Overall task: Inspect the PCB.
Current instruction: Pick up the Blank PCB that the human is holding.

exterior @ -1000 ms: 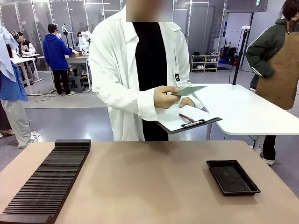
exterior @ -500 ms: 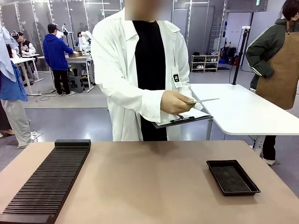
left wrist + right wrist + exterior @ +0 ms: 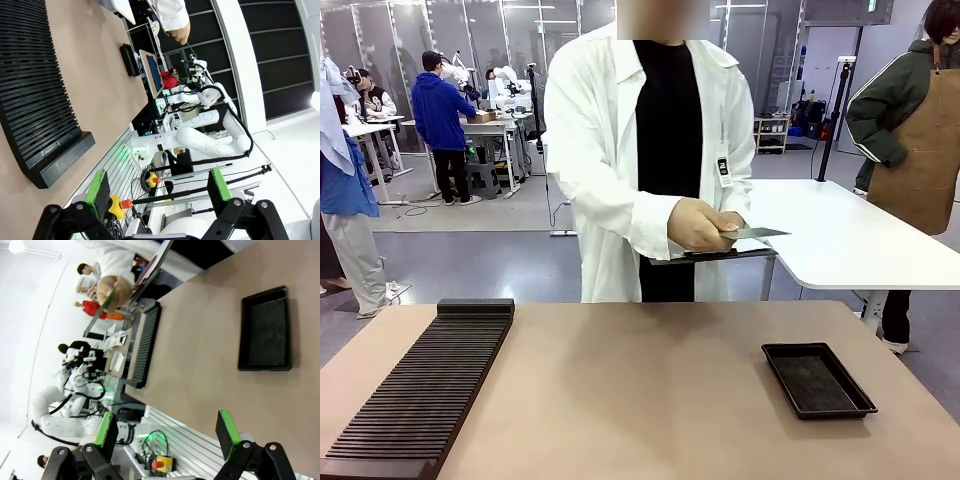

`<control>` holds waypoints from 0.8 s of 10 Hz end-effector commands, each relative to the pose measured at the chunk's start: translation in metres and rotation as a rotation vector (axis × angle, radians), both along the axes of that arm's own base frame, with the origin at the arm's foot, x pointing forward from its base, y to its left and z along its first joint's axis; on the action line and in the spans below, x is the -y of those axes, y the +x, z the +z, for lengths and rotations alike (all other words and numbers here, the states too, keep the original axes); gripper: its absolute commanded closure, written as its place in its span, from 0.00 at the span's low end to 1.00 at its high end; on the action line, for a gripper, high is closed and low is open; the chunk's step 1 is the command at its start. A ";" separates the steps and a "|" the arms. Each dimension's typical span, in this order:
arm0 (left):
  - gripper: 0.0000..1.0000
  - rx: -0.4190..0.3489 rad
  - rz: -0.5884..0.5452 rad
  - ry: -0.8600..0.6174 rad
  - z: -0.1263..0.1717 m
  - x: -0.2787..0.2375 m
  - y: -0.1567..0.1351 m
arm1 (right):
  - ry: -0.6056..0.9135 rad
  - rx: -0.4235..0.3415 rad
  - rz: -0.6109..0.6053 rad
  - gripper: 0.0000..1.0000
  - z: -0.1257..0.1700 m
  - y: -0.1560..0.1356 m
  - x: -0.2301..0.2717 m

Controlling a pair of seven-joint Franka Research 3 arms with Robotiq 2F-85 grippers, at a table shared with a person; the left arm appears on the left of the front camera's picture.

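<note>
Left gripper (image 3: 159, 189): jaws spread, nothing between them. Right gripper (image 3: 167, 432): likewise spread and empty. Ahead of both, across the table (image 3: 640, 380) and well apart from either: the PCB (image 3: 752, 233), pinched at one end by the person's hand (image 3: 700, 225). It is held near level just above a clipboard (image 3: 715, 255), long axis running sideways toward the robot's right. Black tray (image 3: 817, 380): on the right jaws' side (so the right arm looks the nearer, by my reckoning).
</note>
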State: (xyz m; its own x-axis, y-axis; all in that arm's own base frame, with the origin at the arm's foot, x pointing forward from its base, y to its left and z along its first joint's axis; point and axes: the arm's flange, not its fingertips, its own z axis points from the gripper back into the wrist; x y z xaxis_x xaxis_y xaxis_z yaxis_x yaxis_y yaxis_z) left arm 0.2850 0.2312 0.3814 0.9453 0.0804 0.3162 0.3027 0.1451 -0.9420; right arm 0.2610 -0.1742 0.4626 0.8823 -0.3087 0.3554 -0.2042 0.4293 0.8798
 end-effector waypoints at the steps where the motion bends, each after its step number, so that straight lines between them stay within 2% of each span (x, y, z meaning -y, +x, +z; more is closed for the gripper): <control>1: 0.00 -0.014 -0.007 0.009 0.005 0.002 -0.004 | 0.120 -0.120 0.035 0.00 0.025 0.018 -0.013; 2: 0.00 -0.014 -0.007 0.009 0.005 0.002 -0.004 | 0.169 -0.200 0.053 0.00 0.039 0.031 -0.022; 5: 0.00 -0.014 -0.007 0.009 0.005 0.002 -0.004 | 0.335 -0.333 -0.005 0.00 0.059 0.062 -0.052; 8: 0.00 -0.014 -0.007 0.009 0.005 0.002 -0.004 | 0.321 -0.415 -0.009 0.00 0.066 0.087 -0.096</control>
